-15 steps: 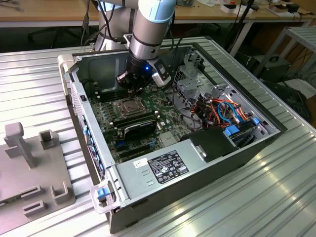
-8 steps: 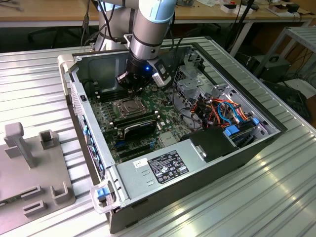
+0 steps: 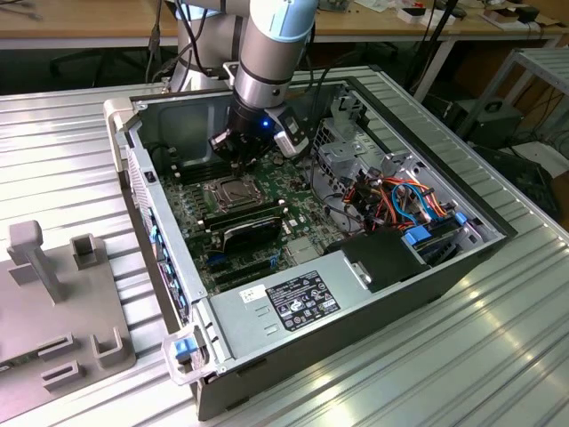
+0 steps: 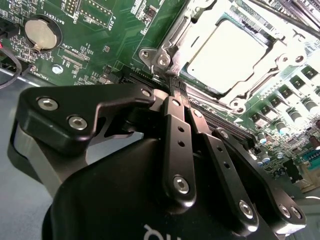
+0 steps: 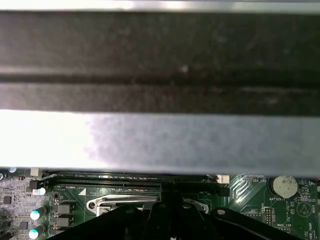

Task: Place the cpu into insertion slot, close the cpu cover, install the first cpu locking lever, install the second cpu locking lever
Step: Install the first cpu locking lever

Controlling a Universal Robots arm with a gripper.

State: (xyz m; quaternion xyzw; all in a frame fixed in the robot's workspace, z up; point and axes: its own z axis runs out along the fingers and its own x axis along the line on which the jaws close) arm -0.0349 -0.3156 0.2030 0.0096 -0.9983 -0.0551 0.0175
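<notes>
The cpu (image 4: 227, 50) lies flat in the insertion slot (image 3: 229, 192), its silver-grey top facing up. The cpu cover (image 4: 192, 25) lies down around it as a silver frame, with the chip showing through its window. My gripper (image 4: 177, 86) is shut, its two black fingers pressed together. The tips hover at one corner of the socket, close to a silver screw (image 4: 162, 60). A silver locking lever rod (image 5: 115, 201) runs along the socket edge just beyond the tips (image 5: 170, 192). In the exterior view the gripper (image 3: 234, 158) hangs just behind the socket, inside the case.
The green board sits in an open computer case (image 3: 133, 178) whose dark wall (image 5: 160, 65) stands close beyond the gripper. Long black memory slots (image 5: 135, 179), a black card (image 3: 253, 227), a power supply (image 3: 298, 302) and cables (image 3: 400, 200) surround the socket. A grey fixture (image 3: 53, 311) lies outside.
</notes>
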